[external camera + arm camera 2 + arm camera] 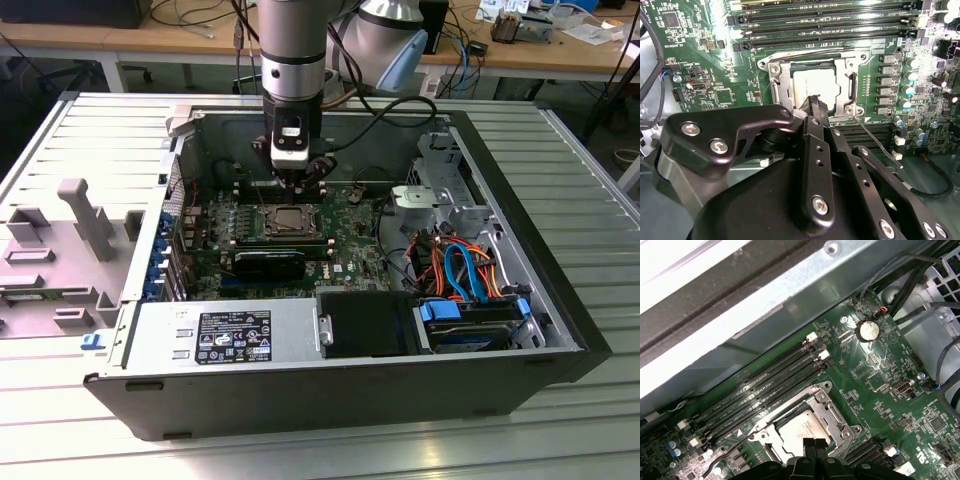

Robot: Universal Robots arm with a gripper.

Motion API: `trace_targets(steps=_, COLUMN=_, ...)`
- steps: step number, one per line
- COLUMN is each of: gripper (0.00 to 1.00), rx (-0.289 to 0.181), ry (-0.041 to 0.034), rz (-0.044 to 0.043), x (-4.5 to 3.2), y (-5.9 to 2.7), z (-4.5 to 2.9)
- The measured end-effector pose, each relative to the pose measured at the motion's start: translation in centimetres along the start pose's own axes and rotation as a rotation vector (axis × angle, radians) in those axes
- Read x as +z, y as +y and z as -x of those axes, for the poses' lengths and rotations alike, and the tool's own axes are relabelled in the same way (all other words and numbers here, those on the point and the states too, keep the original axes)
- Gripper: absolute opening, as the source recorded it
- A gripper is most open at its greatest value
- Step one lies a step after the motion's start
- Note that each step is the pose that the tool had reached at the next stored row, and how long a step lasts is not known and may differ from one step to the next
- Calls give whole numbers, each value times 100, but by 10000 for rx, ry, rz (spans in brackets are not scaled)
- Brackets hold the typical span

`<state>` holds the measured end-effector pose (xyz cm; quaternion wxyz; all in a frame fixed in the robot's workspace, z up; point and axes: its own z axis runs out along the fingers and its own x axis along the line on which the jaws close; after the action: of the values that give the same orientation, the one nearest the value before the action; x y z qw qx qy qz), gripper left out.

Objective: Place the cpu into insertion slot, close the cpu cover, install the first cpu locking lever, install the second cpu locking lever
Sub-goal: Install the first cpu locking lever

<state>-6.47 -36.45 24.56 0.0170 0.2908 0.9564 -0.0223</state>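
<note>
The cpu [815, 84] [799, 432] lies flat in the insertion slot [290, 220] on the green board. Over it lies the cpu cover [777, 85] [829, 407], with the chip's silver top showing through its window. One thin wire locking lever [877, 142] juts out from a socket corner across the board. A second wire lever [805, 51] runs along the socket edge beside the memory slots. My gripper [816, 102] [815, 444] [300, 188] hangs just above the edge of the cover. Its fingertips are pressed together with nothing between them.
Long black memory slots [825, 22] [765, 390] run beside the socket. The case wall [790, 295] rises close behind them. A power supply [230, 335] and a drive bay with coloured cables [470, 300] fill the case front. Grey fixtures [60, 250] stand at the exterior view's left.
</note>
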Motion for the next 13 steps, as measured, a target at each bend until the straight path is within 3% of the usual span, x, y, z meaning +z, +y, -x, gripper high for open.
trace_targets(steps=13, gripper=11, rx=-510, ry=-17, rz=23, x=0, y=0, z=0)
